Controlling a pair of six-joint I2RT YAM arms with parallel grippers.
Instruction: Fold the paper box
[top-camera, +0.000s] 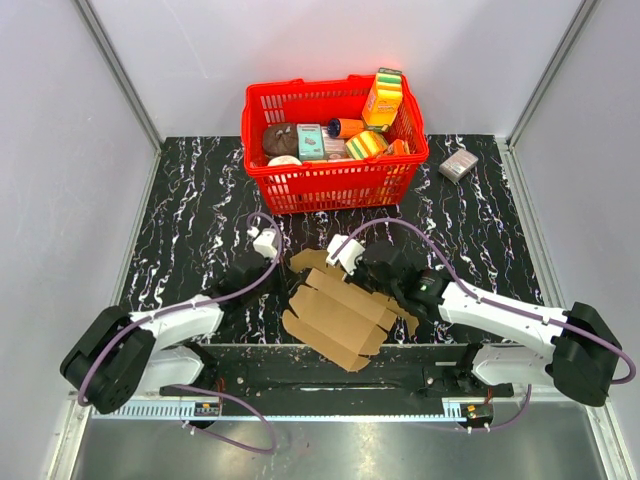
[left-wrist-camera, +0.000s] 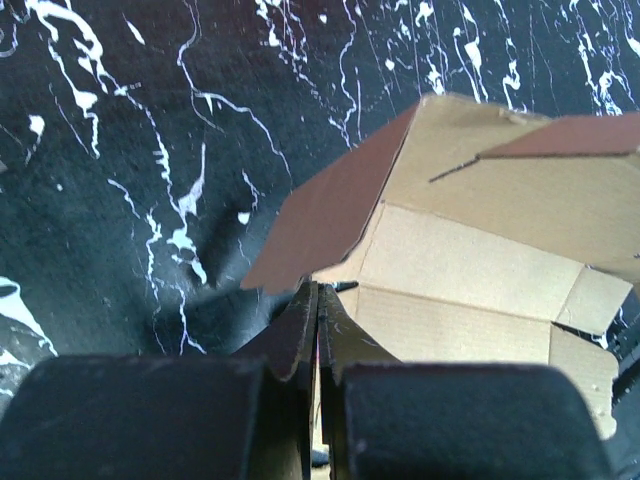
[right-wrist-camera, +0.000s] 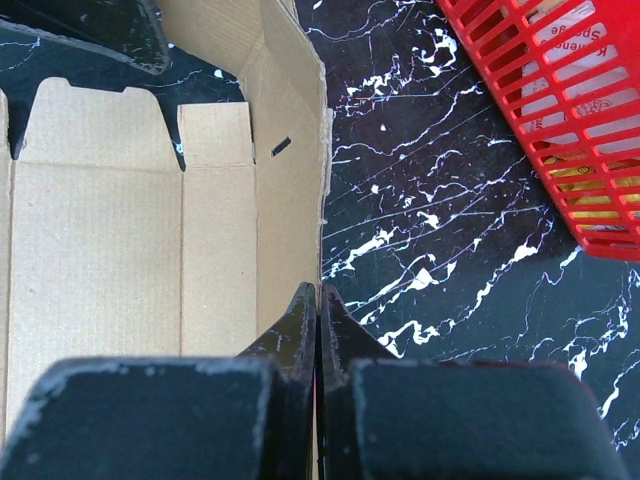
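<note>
Black marbled table (top-camera: 190, 200): both arms stretched low, converging on unfolded paper box (top-camera: 335, 320). Left gripper (left-wrist-camera: 317, 295) and right gripper (right-wrist-camera: 318, 297): jaws closed, each pinching a cardboard edge.

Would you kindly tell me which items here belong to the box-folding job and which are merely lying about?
Job: paper box, left gripper, right gripper, both pinching its edges.
Lying about: red basket, printed packages inside it, small grey-pink box.
</note>
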